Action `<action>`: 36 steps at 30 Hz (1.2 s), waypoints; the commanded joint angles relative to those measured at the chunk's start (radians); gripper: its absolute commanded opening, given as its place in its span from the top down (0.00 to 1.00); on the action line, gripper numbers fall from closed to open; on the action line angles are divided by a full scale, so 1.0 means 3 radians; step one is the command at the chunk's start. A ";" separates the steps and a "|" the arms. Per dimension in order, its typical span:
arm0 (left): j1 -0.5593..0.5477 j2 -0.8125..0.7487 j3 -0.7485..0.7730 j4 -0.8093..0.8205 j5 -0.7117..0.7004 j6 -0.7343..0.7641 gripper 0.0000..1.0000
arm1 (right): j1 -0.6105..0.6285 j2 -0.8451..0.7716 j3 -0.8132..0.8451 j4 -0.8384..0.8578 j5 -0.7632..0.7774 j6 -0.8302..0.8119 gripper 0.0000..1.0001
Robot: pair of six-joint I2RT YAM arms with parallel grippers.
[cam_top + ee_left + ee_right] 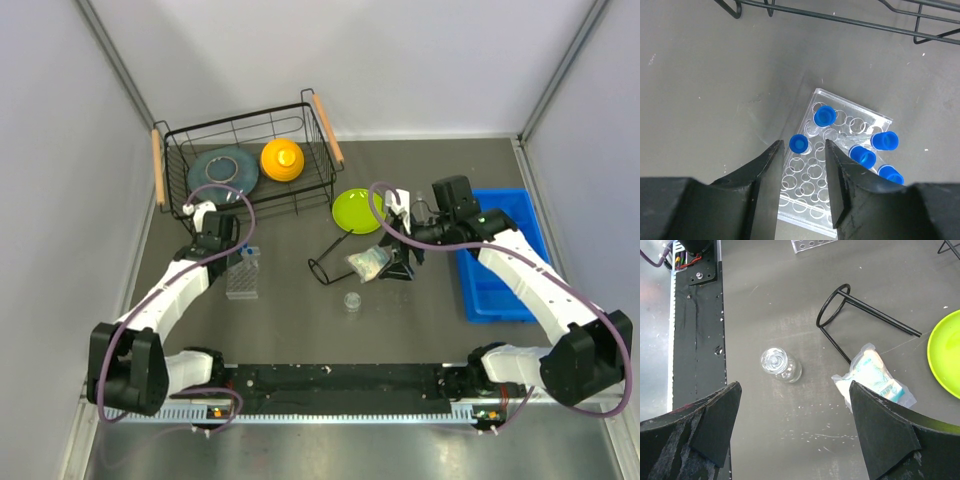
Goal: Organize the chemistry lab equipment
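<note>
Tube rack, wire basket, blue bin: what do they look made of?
Tube rack: clear rigid plastic, likely acrylic; see-through, with glossy edges. Basket: thin dark metal wire, probably coated, with tan wood-looking handles. Blue bin: opaque moulded plastic, going by its uniform colour and slight sheen; can't confirm.

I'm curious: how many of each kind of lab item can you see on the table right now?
Blue-capped tubes: 5 showing
Clear rack: 1
Crinkly packet: 1
Small clear bottle: 1
Black wire frame: 1
Total: 9
</note>
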 commanded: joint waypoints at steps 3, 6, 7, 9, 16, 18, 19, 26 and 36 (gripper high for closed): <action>0.0009 -0.0343 0.0044 -0.0121 0.0015 -0.0052 0.50 | -0.0126 -0.0064 -0.0002 0.0079 -0.0121 -0.0100 0.10; 0.0009 -0.0542 0.0049 -0.0208 0.0050 -0.0042 0.44 | -0.0183 -0.0095 0.0044 0.0079 -0.0045 -0.0050 0.10; 0.0009 -0.0670 0.0064 -0.0233 0.0061 -0.0032 0.41 | -0.0198 -0.0095 0.0069 0.0089 0.0032 -0.0009 0.10; 0.0009 -0.0889 0.0075 -0.0305 0.0147 -0.0011 0.32 | -0.0198 -0.0065 0.0146 0.0099 0.0449 0.0139 0.10; 0.0014 -0.1687 -0.0012 -0.0290 0.0540 0.0152 0.04 | -0.0366 0.0283 0.0529 0.0212 0.2016 0.1070 0.01; 0.0014 -0.1927 -0.0063 -0.0249 0.0709 0.0173 0.01 | -0.0525 0.0497 0.0606 0.0176 0.1992 0.1224 0.01; 0.0014 -0.1984 -0.0074 -0.0234 0.0882 0.0168 0.01 | -0.0586 0.0594 0.0637 0.0161 0.1941 0.1325 0.01; 0.0014 -0.2327 -0.0109 -0.0188 0.1726 0.0086 0.01 | -0.0939 0.1607 0.1224 -0.0125 0.1960 0.1481 0.03; 0.0009 -0.2573 -0.0487 0.0409 0.2851 -0.0266 0.04 | -0.0934 0.1823 0.1389 -0.0218 0.1262 0.0898 0.09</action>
